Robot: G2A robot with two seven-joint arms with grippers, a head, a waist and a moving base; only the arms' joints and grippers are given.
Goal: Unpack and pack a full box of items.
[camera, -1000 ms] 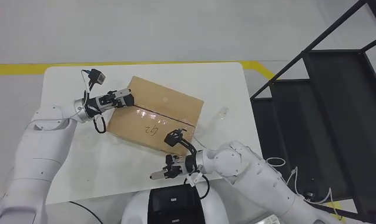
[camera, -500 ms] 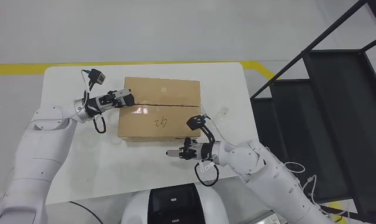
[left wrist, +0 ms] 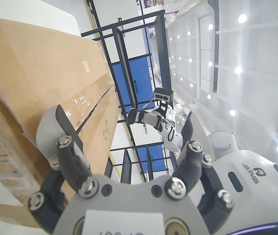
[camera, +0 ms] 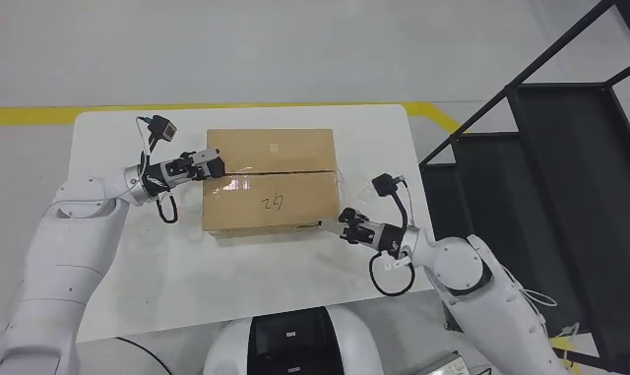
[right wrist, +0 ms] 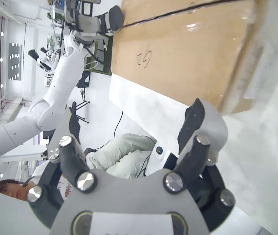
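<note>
Top view, looking at the box [camera: 268, 183] sitting shut in the middle of the counter [camera: 128, 277]. Steadying its 9 o'clock edge with the left gripper [camera: 212, 164], jaws spread, one finger at the seam end. Hovering the right gripper [camera: 345, 220] by the 4 o'clock corner, jaws spread too, probably squaring it up. Not seeing anything blocking, just black stairs [camera: 532, 158] well off at 3 o'clock.

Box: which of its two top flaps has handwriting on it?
The near flap, on the robot's side of the middle seam; the far flap has no writing.

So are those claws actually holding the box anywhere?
Nothing is held. Left gripper, open, has one finger at the box's top seam; right gripper, open, sits by its corner.
</note>
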